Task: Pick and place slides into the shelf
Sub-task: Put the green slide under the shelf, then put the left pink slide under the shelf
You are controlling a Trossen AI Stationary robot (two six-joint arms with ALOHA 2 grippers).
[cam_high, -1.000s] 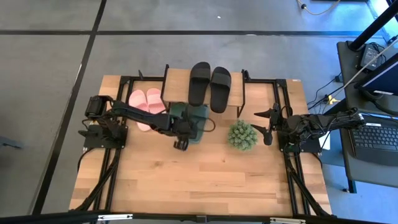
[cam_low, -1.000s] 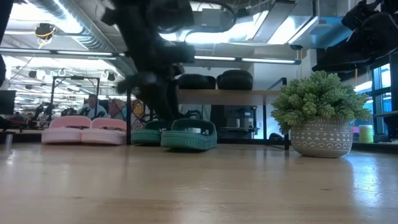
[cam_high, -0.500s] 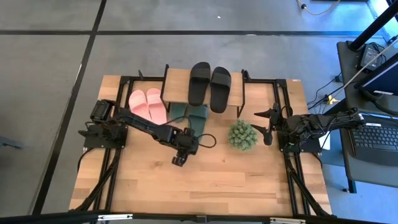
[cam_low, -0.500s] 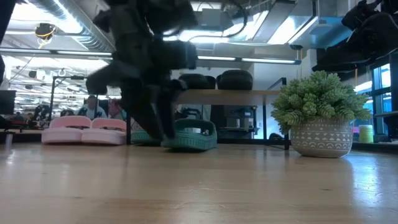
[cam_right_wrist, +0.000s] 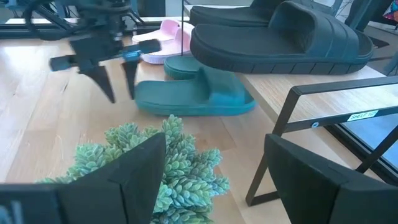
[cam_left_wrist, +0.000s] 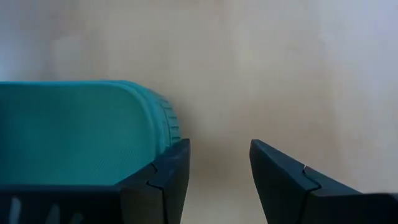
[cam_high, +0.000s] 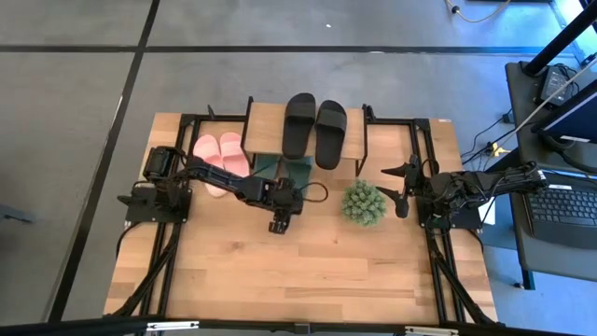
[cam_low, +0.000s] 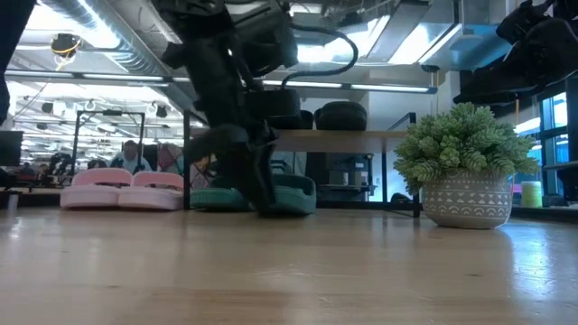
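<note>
High view, my left tool (cam_high: 278, 224): just left of the frame's middle, hanging over bare table (cam_high: 308, 271), fingers a little apart with nothing between them.
High view, green slides (cam_high: 284, 170): directly above my left tool in the frame, heels poking out from under the shelf (cam_high: 270, 126); the tool is just clear of them on the lower side.
High view, black slides (cam_high: 315, 126): side by side on the shelf's plank top, in the upper centre.
High view, pink slides (cam_high: 222, 154): on the table at the shelf's left edge, up and left of my left tool.
High view, my right tool (cam_high: 403, 187): centre right, fingers spread wide and empty, just right of the spiky plant (cam_high: 363, 203), well apart from every slide.
Low view, left tool (cam_low: 257, 194): centre left, its dark fingers reach down to table height in front of the green slides (cam_low: 289, 194), covering part of them; contact cannot be told here.
Low view, other slides: pink pair (cam_low: 122, 190) at far left on the table; black pair (cam_low: 316, 116) up on the plank.
Left wrist view, my fingers (cam_left_wrist: 165, 180): parted with bare table in the gap; a green slide (cam_left_wrist: 74, 134) fills the left half of the frame, its rounded edge right beside one finger, outside the gap.
Right wrist view, my fingers (cam_right_wrist: 118, 177): wide apart at the bottom of the frame with the plant (cam_right_wrist: 161, 165) between and beyond them; green slide (cam_right_wrist: 193, 96) at centre under the shelf, black slides (cam_right_wrist: 280, 34) above it, my left tool (cam_right_wrist: 118, 81) at upper left, just beside the green slide.
</note>
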